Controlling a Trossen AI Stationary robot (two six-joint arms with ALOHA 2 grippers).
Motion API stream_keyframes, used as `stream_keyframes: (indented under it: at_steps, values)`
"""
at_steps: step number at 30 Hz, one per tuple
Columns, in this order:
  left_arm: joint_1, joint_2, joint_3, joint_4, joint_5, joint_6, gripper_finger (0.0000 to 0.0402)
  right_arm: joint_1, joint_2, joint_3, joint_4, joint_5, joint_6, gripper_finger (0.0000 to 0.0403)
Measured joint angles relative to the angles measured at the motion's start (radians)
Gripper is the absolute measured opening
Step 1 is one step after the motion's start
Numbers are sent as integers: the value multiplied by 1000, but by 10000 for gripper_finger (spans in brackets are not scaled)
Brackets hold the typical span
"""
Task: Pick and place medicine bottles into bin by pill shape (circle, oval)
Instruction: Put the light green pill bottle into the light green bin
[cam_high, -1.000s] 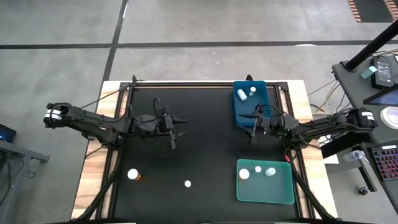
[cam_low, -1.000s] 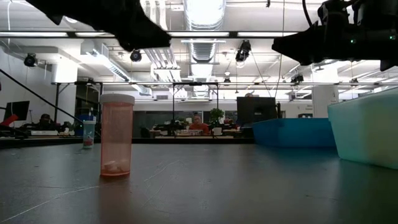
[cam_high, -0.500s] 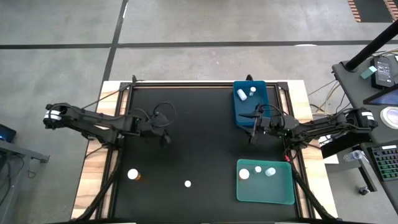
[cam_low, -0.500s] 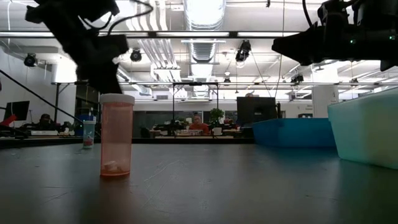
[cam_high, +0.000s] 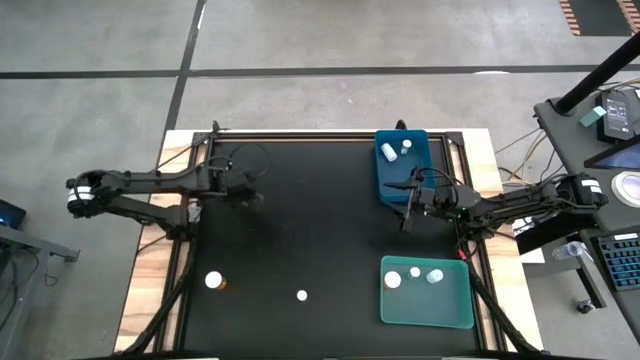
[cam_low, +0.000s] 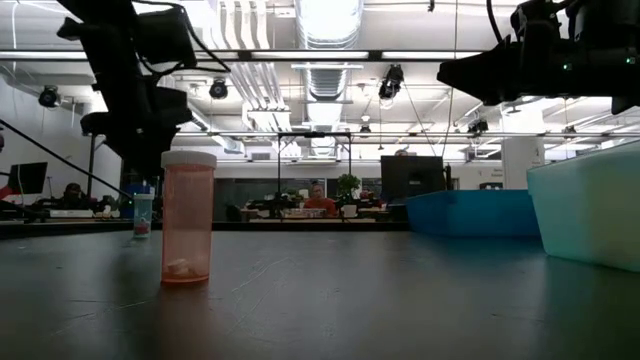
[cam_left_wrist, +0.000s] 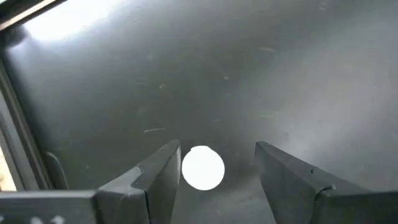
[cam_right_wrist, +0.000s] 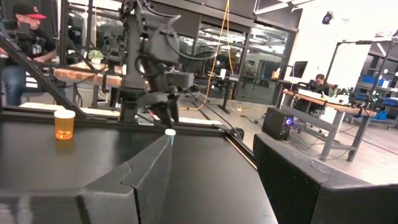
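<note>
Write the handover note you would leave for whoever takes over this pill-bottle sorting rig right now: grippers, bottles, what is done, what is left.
Left gripper: open, poised above a white-capped bottle on the left side of the table, not gripping it.
Right gripper: open and empty, beside the blue bin.
Done: two bottles lie in the blue bin, three in the teal bin.
Left: the bottle under the left gripper, the amber bottle and another white-capped one near the front edge. Pill shapes cannot be read from here.
</note>
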Motion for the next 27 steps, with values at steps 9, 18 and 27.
stream_keyframes:
  at_steps: [9,18,27]
  values:
    - [59,9,0,-38,63,-1,219,0,0,0,0,0,-10,219]
    - [59,31,-39,-20,68,-2,239,0,0,0,0,0,-10,219]
    - [58,83,-64,32,66,6,235,0,0,0,0,0,-9,219]
